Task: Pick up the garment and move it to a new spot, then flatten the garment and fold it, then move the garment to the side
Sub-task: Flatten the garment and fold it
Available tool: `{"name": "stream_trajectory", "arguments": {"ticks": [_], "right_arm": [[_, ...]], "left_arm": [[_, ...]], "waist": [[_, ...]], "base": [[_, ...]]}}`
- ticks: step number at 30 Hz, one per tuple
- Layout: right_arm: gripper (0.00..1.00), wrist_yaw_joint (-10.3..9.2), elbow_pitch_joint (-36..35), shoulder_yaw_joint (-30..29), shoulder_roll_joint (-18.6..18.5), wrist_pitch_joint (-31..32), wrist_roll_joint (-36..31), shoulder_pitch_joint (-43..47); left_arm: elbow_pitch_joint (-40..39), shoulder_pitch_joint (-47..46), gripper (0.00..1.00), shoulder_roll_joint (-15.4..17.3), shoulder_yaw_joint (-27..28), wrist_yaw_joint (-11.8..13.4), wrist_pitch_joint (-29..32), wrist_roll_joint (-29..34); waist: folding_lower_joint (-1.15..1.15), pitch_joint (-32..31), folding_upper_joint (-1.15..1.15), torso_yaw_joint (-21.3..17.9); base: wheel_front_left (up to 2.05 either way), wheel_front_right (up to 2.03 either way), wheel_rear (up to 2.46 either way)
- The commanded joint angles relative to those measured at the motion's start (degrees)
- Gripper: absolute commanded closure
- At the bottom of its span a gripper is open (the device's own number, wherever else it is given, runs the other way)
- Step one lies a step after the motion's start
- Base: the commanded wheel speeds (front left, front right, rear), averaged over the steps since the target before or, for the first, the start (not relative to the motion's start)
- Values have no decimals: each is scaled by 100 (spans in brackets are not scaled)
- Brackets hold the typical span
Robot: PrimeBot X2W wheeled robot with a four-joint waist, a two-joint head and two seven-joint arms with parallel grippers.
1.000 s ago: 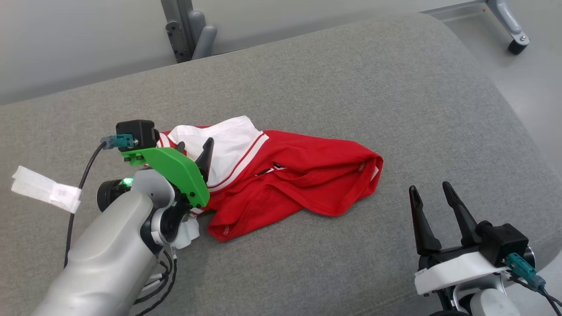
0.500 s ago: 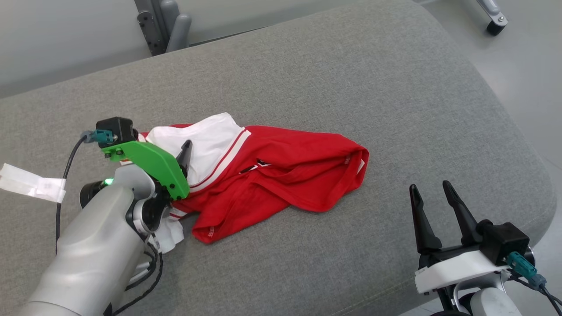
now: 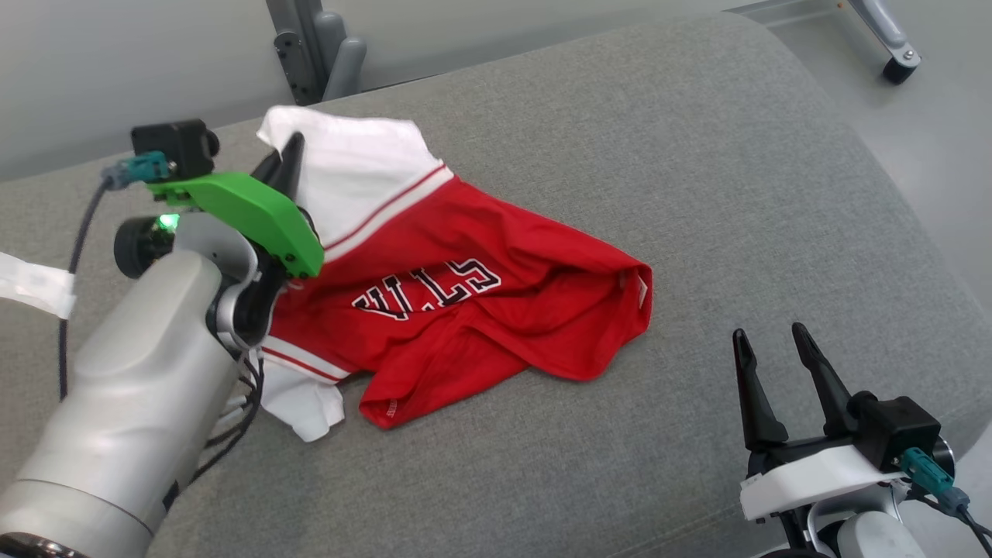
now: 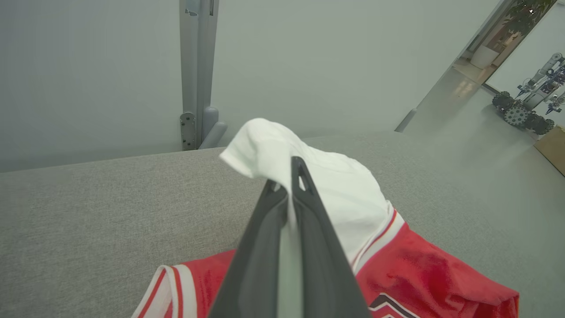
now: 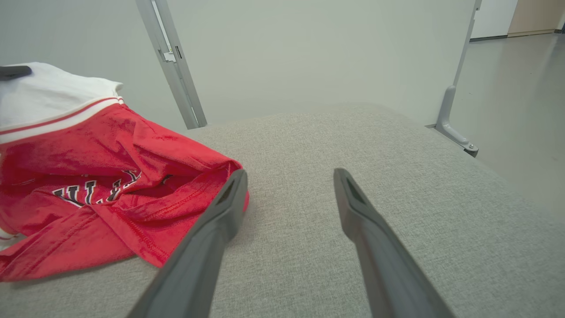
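Two dark fingers nearest, at the lower right of the head view: the right gripper (image 3: 768,332), spread wide over bare grey cushion (image 3: 697,194), holding nothing, apart from the cloth. In its own wrist view, same gripper (image 5: 290,172) with the left fingertip close to the red hem of the jersey (image 5: 110,150), whether touching or not, unclear. Further in, on the left, pale forearm and green bracket leading to the left gripper (image 3: 291,143), jaws pinched tight together on the white end of the jersey (image 3: 527,310), that end held up off the cushion. From the left wrist, white fabric draped over and between the closed tips of the left gripper (image 4: 284,176), red body of the jersey (image 4: 335,185) trailing down behind. Rest of the garment crumpled on the middle of the cushion, black-and-white lettering showing right way up, red hem bunched toward the right. White tape strip (image 3: 31,283) at the far left edge. Beyond the cushion, grey metal post (image 3: 310,46) against a pale wall, castor wheel (image 3: 899,70) on the floor at upper right.
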Motion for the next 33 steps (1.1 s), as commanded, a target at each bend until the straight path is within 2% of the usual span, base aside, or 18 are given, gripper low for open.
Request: {"name": "stream_trajectory", "arguments": {"ticks": [1,5,9,13,18,22,25,26,28,30,33], "right_arm": [[0,0,9,-33,-14,-20,-24,68],[0,0,-23,-123,-14,-20,-107,129],[0,0,-47,-178,-14,-20,-164,225],[0,0,-81,-178,-14,-19,-134,248],[0,0,-83,-141,-14,-20,-94,258],[0,0,-72,-127,-14,-20,-65,208],[0,-1,-80,-99,-14,-20,-32,142],[0,0,-82,-72,-14,-20,-1,100],[0,0,-73,-21,-14,-19,33,58],[0,0,-63,52,-13,-19,73,-23],[0,0,-66,170,-13,-20,161,-183]], "left_arm": [[-63,-117,100,82,41,-29,-50,-18],[-661,-321,100,489,218,9,-122,13],[-1532,-419,100,1026,443,190,-33,-3],[-2512,-392,100,1654,690,527,180,-42],[-3511,-416,100,2361,1010,1066,359,61],[-4365,-328,100,2583,1167,1368,479,-21],[-5103,-98,100,2474,1017,1487,618,-105],[-5523,51,100,2226,809,1550,697,-171],[-5811,187,100,1908,475,1575,791,-168],[-5812,307,100,1490,144,1645,798,-143],[-5369,509,100,658,-321,1665,745,-266]], "waist": [[0,-79,69,85],[0,-187,69,242],[0,-274,69,422],[0,-332,69,596],[0,-361,69,791],[0,-338,69,907],[0,-272,69,958],[0,-216,69,972],[0,-140,69,957],[0,-61,69,906],[0,168,69,765]], "base": [[0,0,0],[0,0,0],[0,0,0],[0,0,0],[0,0,0],[0,0,0],[0,0,0],[0,0,0],[0,0,0],[0,0,0],[0,0,0]]}}
